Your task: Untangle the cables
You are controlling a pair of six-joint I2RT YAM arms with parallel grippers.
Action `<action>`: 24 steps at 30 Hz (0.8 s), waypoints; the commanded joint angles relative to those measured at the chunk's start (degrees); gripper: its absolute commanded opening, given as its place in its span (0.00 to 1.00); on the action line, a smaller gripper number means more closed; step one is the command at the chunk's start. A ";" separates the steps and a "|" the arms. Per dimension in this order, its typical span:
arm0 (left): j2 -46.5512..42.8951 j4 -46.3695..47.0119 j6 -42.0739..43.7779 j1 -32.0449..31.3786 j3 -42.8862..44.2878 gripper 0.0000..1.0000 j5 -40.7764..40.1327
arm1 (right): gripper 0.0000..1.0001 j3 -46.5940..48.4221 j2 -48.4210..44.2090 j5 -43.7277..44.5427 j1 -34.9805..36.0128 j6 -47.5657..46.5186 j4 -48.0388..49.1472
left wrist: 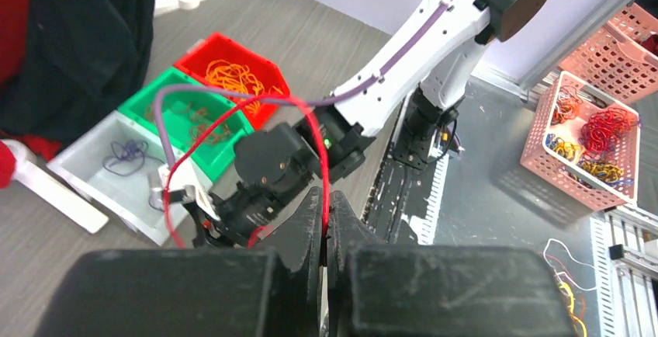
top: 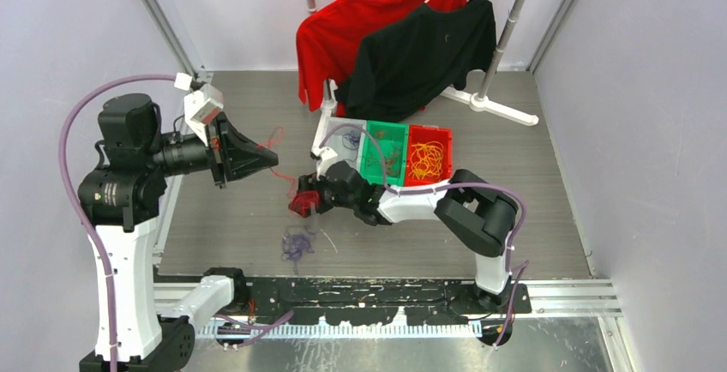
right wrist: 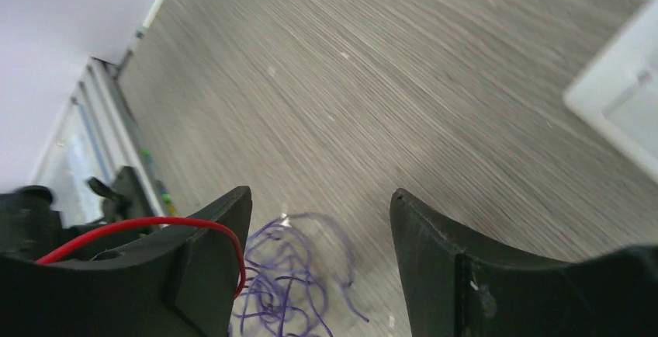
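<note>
A thin red cable (left wrist: 306,123) is pinched between the shut fingers of my left gripper (left wrist: 326,206), held up above the table. From there it loops over and down toward my right gripper (top: 304,203). In the right wrist view this red cable (right wrist: 155,224) lies draped over the left finger, not clamped. My right gripper (right wrist: 320,205) is open, low over the table. Just beneath it lies a loose bunch of purple cables (right wrist: 287,279), which in the top view is the purple bunch (top: 297,243) near the front edge.
Three bins stand in a row behind the right arm: a white bin (top: 336,136) with purple cables, a green bin (top: 383,151) and a red bin (top: 429,156) with orange cables. A red shirt (top: 334,33) and a black shirt (top: 420,55) hang on a rack. Pink baskets (left wrist: 590,131) sit off the table.
</note>
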 commanded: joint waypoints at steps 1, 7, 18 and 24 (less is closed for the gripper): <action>0.94 1.09 -1.10 0.05 5.29 0.00 -0.59 | 0.71 -3.13 0.41 3.87 -0.36 0.12 6.32; 2.56 2.94 -1.67 0.11 8.26 0.00 -3.05 | 0.74 -5.85 -1.01 4.94 -0.45 -0.22 8.00; 0.89 15.79 -2.31 0.11 10.02 0.00 -19.79 | 0.81 -13.23 -8.03 5.26 -0.51 -3.04 13.02; 1.98 20.19 -1.66 0.13 11.63 0.00 -33.14 | 0.81 -19.39 -13.11 5.01 -0.44 -5.17 22.47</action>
